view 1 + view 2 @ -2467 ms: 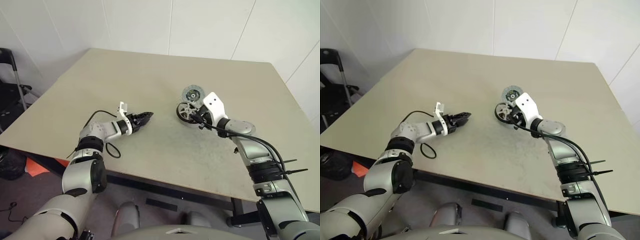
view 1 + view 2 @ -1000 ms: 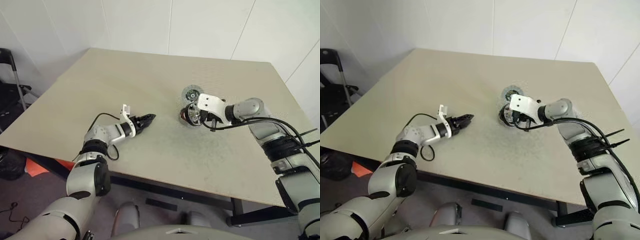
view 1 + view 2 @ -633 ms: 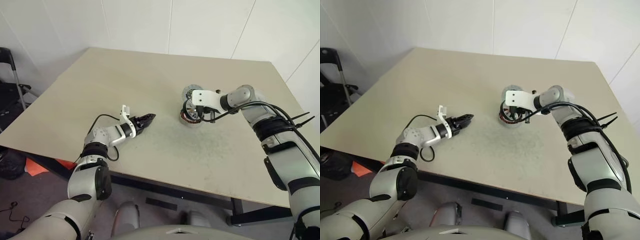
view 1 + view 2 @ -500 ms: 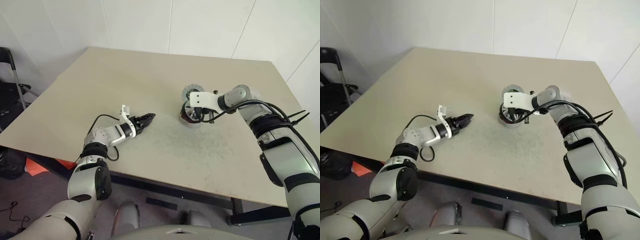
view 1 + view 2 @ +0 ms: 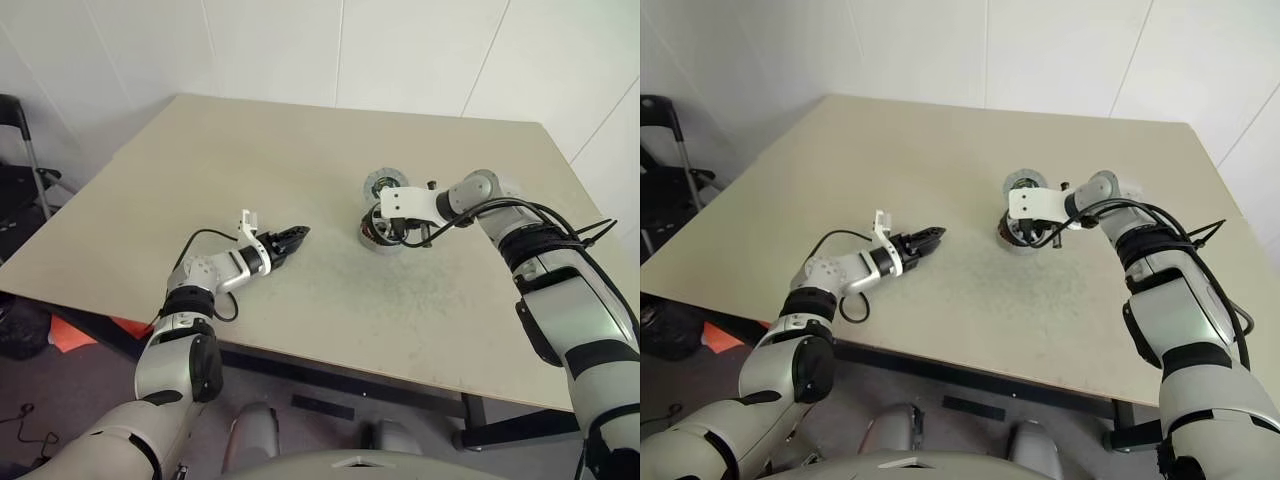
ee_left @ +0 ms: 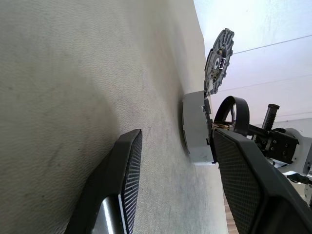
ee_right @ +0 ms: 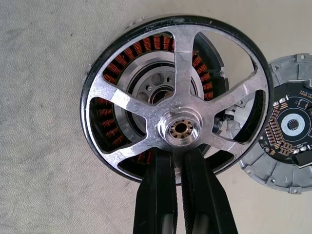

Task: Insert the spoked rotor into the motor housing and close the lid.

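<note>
— Checking the right gripper [image 7: 178, 161]: what do you see?
— Your right arm reaches inward, fingers clenched on the spoked rotor [image 7: 178, 97], over the motor housing [image 5: 378, 237]. The lid [image 5: 384, 184] lies beside it, toward the table's [image 5: 300, 160] far edge. Your left gripper [image 5: 297, 236] hangs released, mid-table, bare surface around.

Bare table [image 5: 200, 170] lies open around the left pincer [image 5: 298, 236]; the lid [image 5: 384, 184] crowds the motor housing [image 5: 378, 240], perhaps touching.

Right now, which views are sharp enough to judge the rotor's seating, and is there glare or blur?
Right wrist view: sharp, spoked rotor and copper windings crisp, mild sheen on its spokes. Left wrist view: its own fingers loom large and soft, motor housing edge-on. Head views: evenly lit, parts small beside the right gripper.
</note>
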`<state>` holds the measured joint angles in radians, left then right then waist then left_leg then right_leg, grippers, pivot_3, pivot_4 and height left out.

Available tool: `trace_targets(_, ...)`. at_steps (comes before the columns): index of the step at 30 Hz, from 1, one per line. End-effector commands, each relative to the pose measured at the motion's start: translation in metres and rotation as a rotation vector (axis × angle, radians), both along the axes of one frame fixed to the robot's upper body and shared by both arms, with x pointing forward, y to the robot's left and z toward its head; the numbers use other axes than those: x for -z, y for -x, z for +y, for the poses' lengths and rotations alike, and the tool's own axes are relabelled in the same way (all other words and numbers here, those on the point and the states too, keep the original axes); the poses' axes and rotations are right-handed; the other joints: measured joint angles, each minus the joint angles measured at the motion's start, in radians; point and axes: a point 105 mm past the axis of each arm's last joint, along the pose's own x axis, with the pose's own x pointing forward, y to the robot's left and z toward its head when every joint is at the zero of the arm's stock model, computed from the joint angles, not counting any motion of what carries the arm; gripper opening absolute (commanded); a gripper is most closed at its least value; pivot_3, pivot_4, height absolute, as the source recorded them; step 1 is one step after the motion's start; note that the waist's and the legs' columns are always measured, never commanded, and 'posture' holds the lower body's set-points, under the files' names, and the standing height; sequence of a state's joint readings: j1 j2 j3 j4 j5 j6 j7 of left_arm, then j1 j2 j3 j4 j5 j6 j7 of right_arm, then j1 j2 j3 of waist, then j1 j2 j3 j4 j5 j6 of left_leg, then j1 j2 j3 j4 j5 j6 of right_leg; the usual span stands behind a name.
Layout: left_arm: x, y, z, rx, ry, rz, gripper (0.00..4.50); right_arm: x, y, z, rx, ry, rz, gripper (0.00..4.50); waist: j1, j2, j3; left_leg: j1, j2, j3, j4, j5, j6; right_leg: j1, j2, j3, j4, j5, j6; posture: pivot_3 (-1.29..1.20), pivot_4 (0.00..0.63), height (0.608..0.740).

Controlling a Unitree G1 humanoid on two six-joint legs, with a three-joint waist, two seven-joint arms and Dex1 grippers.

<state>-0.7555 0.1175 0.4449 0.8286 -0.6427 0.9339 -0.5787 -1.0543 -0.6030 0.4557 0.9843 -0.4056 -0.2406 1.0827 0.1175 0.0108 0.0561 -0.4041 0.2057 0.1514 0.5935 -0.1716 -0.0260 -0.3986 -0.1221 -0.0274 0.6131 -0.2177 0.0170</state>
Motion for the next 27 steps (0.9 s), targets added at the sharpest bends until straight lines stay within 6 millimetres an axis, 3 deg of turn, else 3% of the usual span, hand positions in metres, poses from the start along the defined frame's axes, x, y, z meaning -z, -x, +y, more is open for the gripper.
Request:
trace_targets(1, -0.005, -0.003, 0.003, -0.015, -0.003, -0.027, 2.45, -0.015, -0.007, 0.0, -0.001, 0.007, -0.053, 0.03, 0.0, 0.0, 0.0, 0.0, 0.0, 0.0, 0.001, 0.0, 0.0, 0.0, 0.0, 0.0, 0.001, 0.0, 0.0, 0.0, 0.0, 0.74)
trace_targets(16, -0.003, 0.0, 0.007, -0.023, -0.01, -0.024, 2.45, -0.016, -0.01, 0.005, -0.004, -0.021, -0.06, 0.03, -0.003, 0.0, 0.0, 0.0, 0.0, 0.0, 0.004, -0.001, 0.001, 0.0, 0.0, 0.001, 0.004, 0.0, 0.0, 0.0, 0.0, 0.74)
trace_targets(19, -0.002, -0.001, 0.007, -0.023, -0.012, -0.024, 2.45, -0.018, -0.01, 0.006, -0.009, -0.032, -0.062, 0.82, -0.006, 0.0, 0.0, 0.0, 0.0, 0.0, 0.004, -0.001, 0.001, 0.0, 0.0, 0.0, 0.004, 0.0, 0.0, 0.0, 0.0, 0.74)
trace_targets(27, -0.003, -0.002, 0.005, -0.016, -0.017, -0.025, 2.45, -0.031, -0.015, 0.007, -0.013, -0.055, -0.153, 3.54, -0.016, 0.0, 0.0, 0.0, 0.0, 0.0, 0.004, -0.001, 0.001, 0.0, 0.0, 0.001, 0.005, 0.0, 0.0, 0.0, 0.0, 0.74)
